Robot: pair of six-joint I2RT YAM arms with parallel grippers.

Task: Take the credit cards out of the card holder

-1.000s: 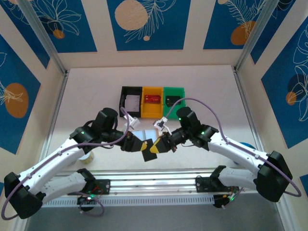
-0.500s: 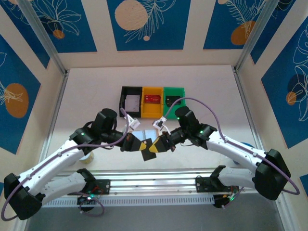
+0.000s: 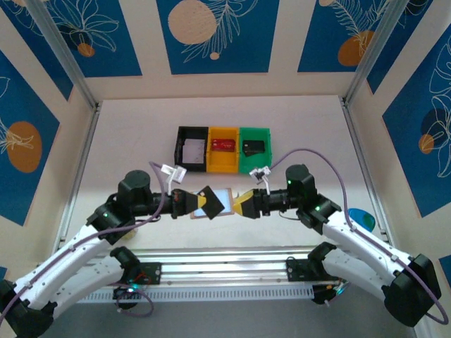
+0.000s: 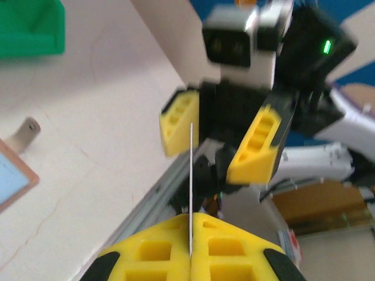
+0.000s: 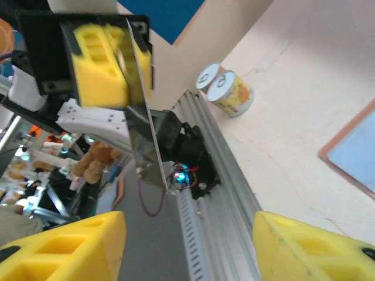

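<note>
L arm [image 3: 77, 246] back; card [image 4: 191, 170] in L jaws

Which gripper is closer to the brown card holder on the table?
Left. The left gripper hovers over the card holder; the right gripper is just off its right edge, open.

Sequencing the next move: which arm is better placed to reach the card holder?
Right, probably. The right tool is open and empty, close to the card holder. The left tool is shut on a card, so it is occupied.
</note>
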